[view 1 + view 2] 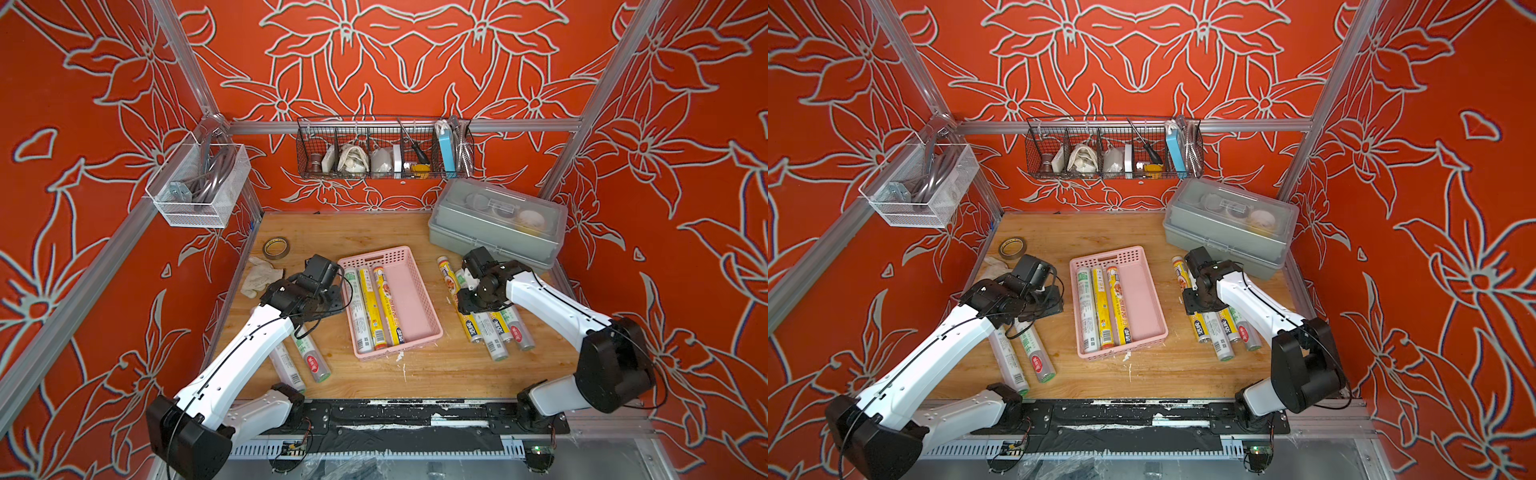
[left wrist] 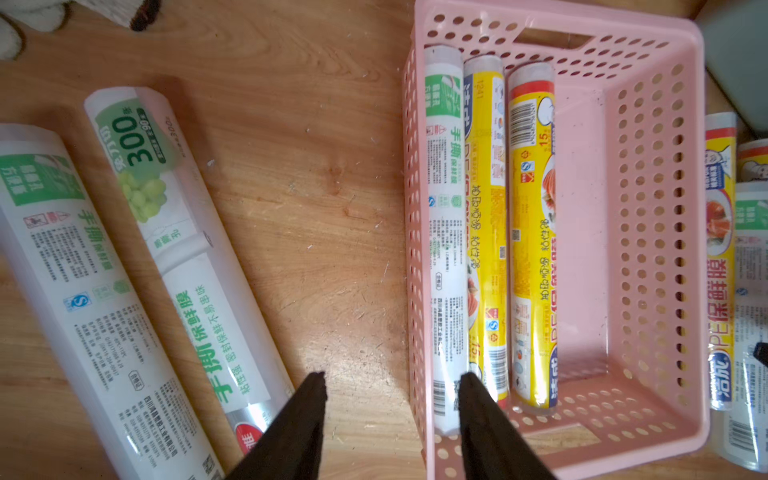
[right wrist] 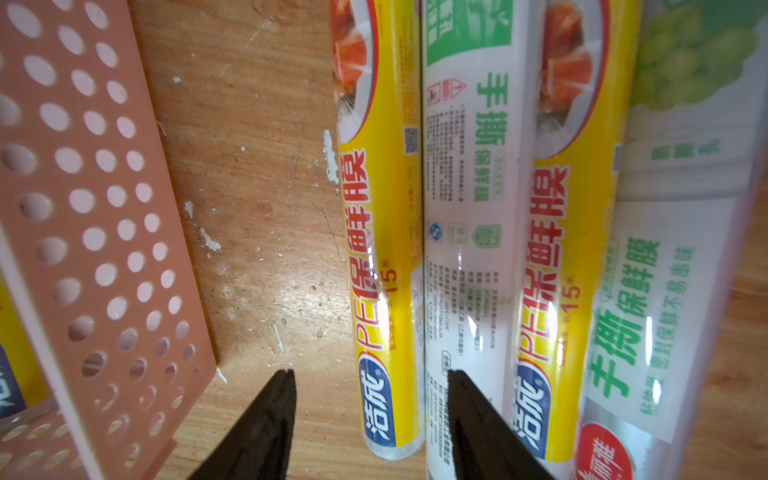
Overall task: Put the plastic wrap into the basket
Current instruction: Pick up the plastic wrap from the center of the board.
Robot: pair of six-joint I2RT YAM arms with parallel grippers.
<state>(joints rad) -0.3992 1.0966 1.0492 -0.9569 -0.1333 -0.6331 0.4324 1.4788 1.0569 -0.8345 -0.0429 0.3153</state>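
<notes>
The pink basket (image 1: 415,299) (image 1: 1142,299) lies mid-table. Three plastic wrap rolls lie side by side along its left wall: one white-green (image 2: 442,228) and two yellow (image 2: 484,249) (image 2: 532,249). Two more white-green rolls (image 2: 183,249) (image 2: 75,291) lie on the wood beneath my left arm. My left gripper (image 2: 392,376) is open and empty, hanging over the basket's left wall (image 2: 413,249). Right of the basket lie several rolls (image 1: 494,336). My right gripper (image 3: 370,374) is open, low over the end of the nearest yellow one (image 3: 382,249). One finger hangs over bare wood, the other over the neighbouring white roll (image 3: 461,208).
A brown tape ring (image 1: 276,248) and a white cloth (image 1: 259,276) lie at the back left. A grey lidded box (image 1: 498,220) stands at the back right, close behind my right wrist. A black wire basket (image 1: 384,149) and a white mesh basket (image 1: 199,183) hang on the walls.
</notes>
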